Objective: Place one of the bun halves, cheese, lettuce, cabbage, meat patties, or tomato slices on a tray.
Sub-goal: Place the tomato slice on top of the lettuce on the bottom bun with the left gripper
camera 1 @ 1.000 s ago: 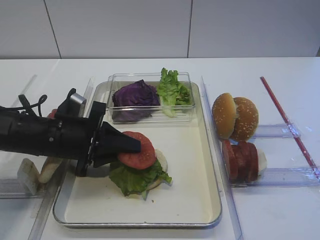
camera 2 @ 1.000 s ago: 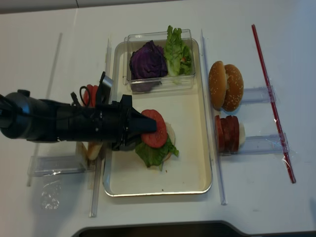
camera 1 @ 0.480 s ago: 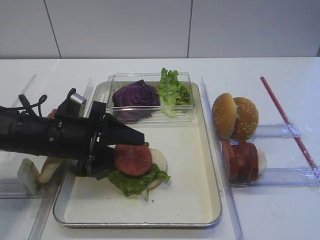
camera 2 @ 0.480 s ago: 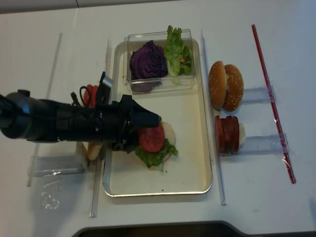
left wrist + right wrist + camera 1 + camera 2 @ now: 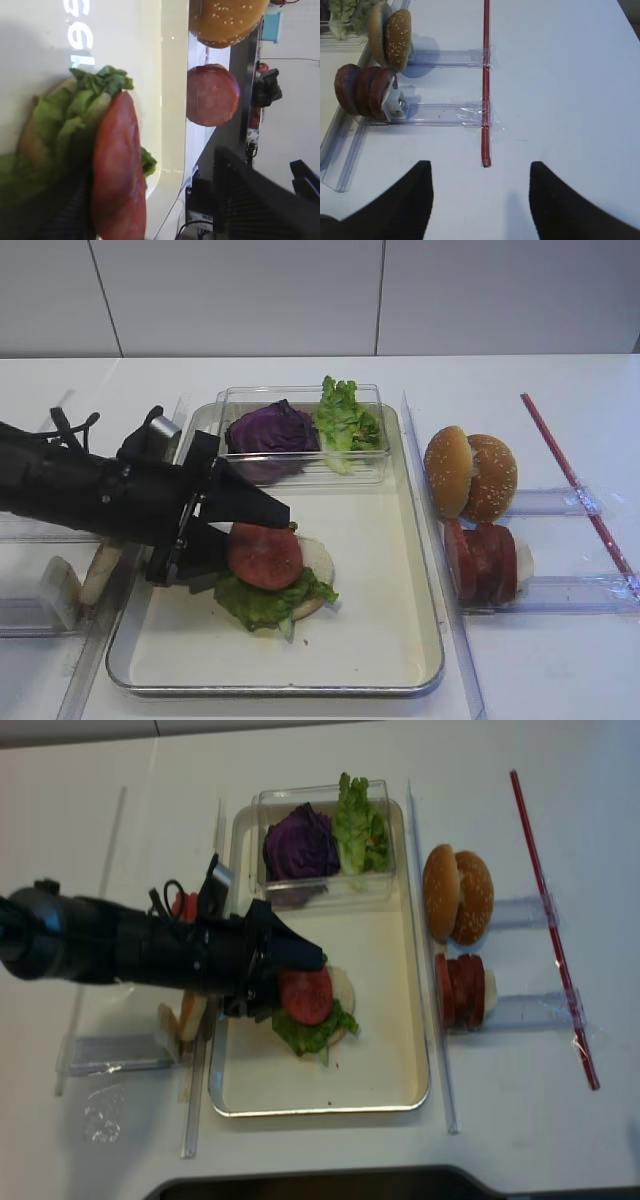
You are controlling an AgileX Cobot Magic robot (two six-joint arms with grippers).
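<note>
Exterior high view — left pincer spread open around tomato slice — resting on lettuce.

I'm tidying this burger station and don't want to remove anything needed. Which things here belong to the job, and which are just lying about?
Belong to the job:
tray
tomato slice on the lettuce and bun half
left gripper, open around the slice
spare buns, meat patties, cabbage
clear plastic rails

Lying about:
red strip
</note>
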